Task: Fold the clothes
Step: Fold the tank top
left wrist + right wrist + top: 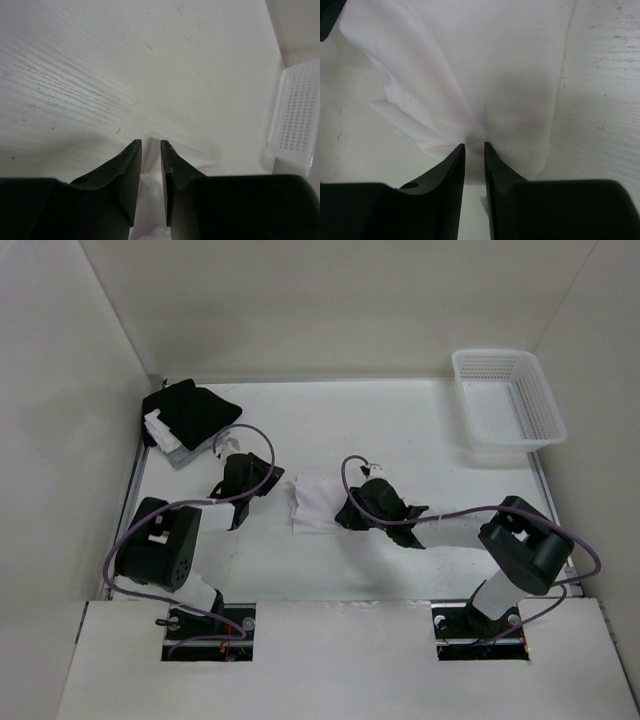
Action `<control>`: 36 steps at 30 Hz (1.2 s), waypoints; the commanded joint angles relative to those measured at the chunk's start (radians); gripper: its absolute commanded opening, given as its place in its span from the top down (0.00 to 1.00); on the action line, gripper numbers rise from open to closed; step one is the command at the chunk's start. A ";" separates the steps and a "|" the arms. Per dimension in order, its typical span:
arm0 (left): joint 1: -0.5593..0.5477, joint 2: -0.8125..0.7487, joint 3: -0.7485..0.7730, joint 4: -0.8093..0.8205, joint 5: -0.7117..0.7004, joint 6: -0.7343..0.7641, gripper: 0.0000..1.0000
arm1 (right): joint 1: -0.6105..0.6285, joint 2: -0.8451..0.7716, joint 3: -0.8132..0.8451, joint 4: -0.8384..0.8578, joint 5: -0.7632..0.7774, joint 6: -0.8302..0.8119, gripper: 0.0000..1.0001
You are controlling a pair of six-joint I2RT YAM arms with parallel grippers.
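Near the middle of the surface (pixel 400 430) we see the white shirt (pixel 315 502) lying flat in a small folded rectangle. At its left edge we find the left gripper (pixel 274 486), its jaws only a narrow gap apart, with a bit of white cloth showing below and between them in the left wrist view. At the shirt's right edge sits the right gripper (pixel 346 510), also narrowly parted, its tips just at the cloth where it wrinkles; we see nothing clamped in either. Far back on the right we note a white mesh basket (pixel 497 447), and at the back left a black cloth bundle (pixel 190 410).
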 commanded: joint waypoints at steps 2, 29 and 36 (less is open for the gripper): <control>-0.034 -0.224 -0.069 0.015 -0.056 0.005 0.82 | -0.003 -0.097 -0.017 0.012 0.006 -0.011 0.69; -0.300 -0.358 -0.241 -0.147 -0.160 0.139 0.84 | -0.124 0.123 0.187 0.072 -0.048 -0.005 0.87; -0.294 -0.412 -0.292 -0.142 -0.100 0.125 0.94 | -0.144 0.146 0.175 0.124 -0.043 0.038 0.87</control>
